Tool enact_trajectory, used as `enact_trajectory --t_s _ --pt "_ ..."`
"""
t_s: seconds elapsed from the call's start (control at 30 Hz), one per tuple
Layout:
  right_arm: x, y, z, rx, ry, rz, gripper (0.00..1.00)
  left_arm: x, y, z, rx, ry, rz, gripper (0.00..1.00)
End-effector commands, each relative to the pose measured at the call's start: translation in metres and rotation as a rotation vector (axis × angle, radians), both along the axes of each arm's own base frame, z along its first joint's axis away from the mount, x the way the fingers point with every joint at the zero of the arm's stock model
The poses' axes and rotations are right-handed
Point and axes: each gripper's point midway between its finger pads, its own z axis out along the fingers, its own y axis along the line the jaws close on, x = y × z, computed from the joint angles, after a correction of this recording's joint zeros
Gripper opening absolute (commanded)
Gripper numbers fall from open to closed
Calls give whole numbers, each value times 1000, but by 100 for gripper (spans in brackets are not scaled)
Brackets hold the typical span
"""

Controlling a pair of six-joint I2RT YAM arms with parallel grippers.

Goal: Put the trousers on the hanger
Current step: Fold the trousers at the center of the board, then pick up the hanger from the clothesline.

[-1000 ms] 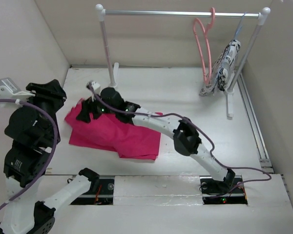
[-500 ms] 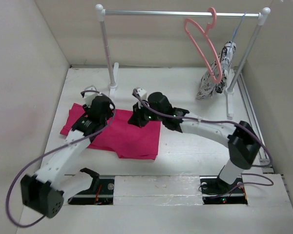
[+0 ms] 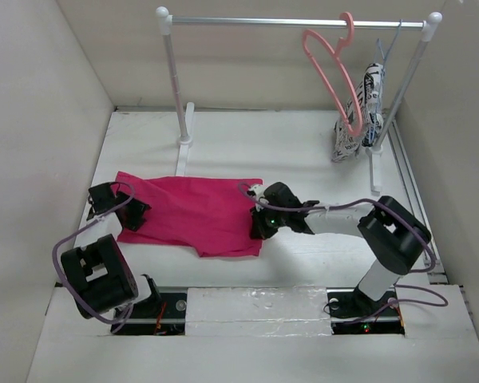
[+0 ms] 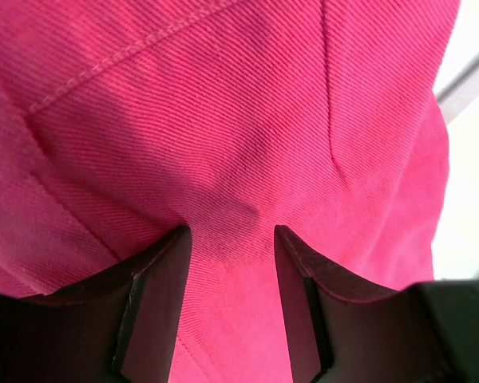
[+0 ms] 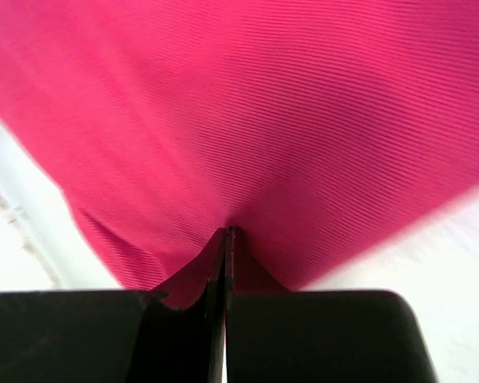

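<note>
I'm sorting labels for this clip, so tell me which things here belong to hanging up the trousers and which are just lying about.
In the job: trousers; pink hanger; right gripper, shut on the trousers; left gripper, open over them.
Just about: white lettered garment; clothes rail.

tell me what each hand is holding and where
Right hand pinches the trousers at their right edge. Left hand sits open on their left end, gripping nothing.
</note>
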Motion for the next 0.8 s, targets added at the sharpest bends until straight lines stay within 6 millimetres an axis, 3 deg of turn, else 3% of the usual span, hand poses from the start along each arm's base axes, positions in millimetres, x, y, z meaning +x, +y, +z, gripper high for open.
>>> enact_trajectory --t_s 0.0,0.03,0.07,0.1,0.13,0.17,0.2,0.3,0.33,0.37,0.4,0.43,0.47,0.5,0.53,0.57,0.63,0.67,0.73,0.77 --pt "20 -50 -17 -135 -35 -71 0 -29 -30 -14 -149 59 -31 44" --pt "24 -52 -11 -131 -44 -69 0 -40 -33 -18 -157 82 -15 44" --pt "24 -56 -11 -151 -45 -47 1 -32 -29 1 -126 20 -14 44" --pt "29 -46 3 -120 -59 -15 7 -28 -26 13 -105 -14 -11 44" --pt "29 -41 13 -102 -63 19 14 -29 -21 22 -76 -17 2 44" --pt "24 -40 22 -108 -52 65 31 -14 -18 47 -15 -70 -29 44" --pt "27 -16 53 -41 -90 127 38 -7 -28 57 12 -82 -84 43" --pt "29 6 122 29 -202 242 50 20 -39 104 85 -216 -179 34" --pt "46 21 180 95 -316 247 51 32 -59 121 105 -277 -252 30" --pt "52 16 204 84 -370 267 41 46 -70 147 126 -347 -296 16" --pt "65 15 233 92 -440 262 27 54 -82 165 147 -396 -342 9" --pt "86 10 298 145 -580 220 15 61 -106 182 170 -442 -405 3" --pt "97 0 325 140 -659 200 0 73 -118 214 191 -512 -433 0" --pt "112 -13 351 121 -733 144 0 78 -131 227 208 -548 -475 0" --pt "135 -38 373 98 -791 62 0 82 -142 240 221 -578 -503 0" --pt "145 -57 411 99 -879 8 0 85 -170 260 215 -626 -576 0" --pt "167 -89 433 60 -937 -82 0 88 -193 269 241 -650 -637 0" --pt "180 -123 452 32 -982 -158 3 81 -217 281 235 -686 -694 0" --pt "193 -156 462 -11 -1005 -237 29 76 -234 287 250 -722 -730 0" --pt "203 -189 464 -52 -1010 -312 59 70 -241 286 244 -730 -748 0"
